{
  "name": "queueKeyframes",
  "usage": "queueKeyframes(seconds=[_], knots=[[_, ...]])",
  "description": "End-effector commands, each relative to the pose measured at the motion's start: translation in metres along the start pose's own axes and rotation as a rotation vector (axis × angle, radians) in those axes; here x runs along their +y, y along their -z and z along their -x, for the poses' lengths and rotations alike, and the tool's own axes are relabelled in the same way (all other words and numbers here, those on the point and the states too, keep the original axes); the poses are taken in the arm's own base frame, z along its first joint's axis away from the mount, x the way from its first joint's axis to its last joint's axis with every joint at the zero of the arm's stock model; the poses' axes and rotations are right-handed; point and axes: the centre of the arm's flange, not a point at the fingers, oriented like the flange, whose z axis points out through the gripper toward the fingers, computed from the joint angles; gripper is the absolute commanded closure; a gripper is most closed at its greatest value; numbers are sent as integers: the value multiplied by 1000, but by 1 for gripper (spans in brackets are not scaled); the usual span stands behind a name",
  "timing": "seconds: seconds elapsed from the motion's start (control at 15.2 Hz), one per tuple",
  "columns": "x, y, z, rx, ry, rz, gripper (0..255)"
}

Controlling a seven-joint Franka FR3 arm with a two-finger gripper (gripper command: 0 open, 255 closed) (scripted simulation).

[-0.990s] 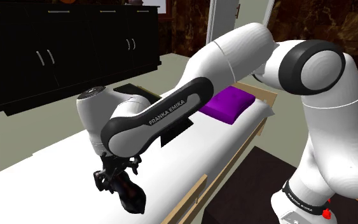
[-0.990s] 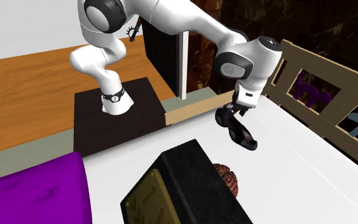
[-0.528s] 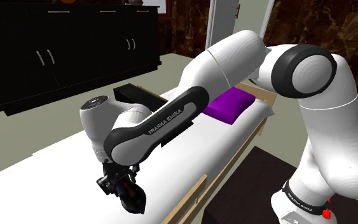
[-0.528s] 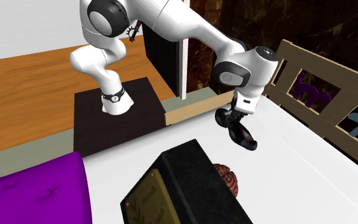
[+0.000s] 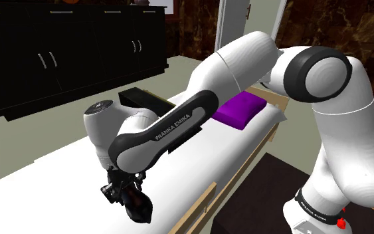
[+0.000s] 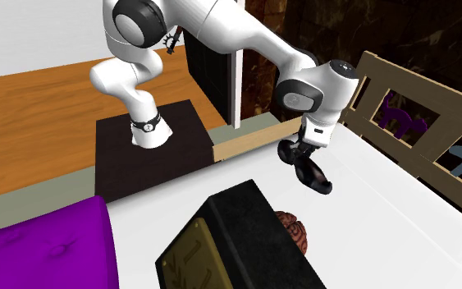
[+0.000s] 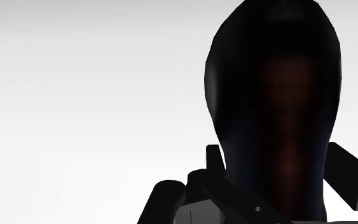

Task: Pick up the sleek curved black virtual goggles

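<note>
Black, glossy and smoothly curved, the goggles (image 6: 311, 176) lie at six o'clock beneath our gripper (image 6: 299, 153), whose jaws pinch narrowly on their shell. We judge the grasp made and the goggles still on the matte white bed (image 6: 385, 238), so only the lift is left. At seven o'clock of them lies a boxy, hard-edged black case (image 6: 245, 234).

Black goggles (image 6: 313, 176) clasped in fingers (image 6: 304, 148) on white bed (image 6: 385, 226), nr wood rail (image 6: 422, 103); black box (image 6: 245, 238) in fgnd
</note>
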Motion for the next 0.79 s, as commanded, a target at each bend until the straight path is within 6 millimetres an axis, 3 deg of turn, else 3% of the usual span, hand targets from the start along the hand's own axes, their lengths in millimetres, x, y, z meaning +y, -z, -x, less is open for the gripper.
queueKeyframes(seconds=[0.0, 0.73], knots=[[-1, -1, 0, -3, 0, 1, 255], [-1, 56, 6, -3, 0, 1, 255]])
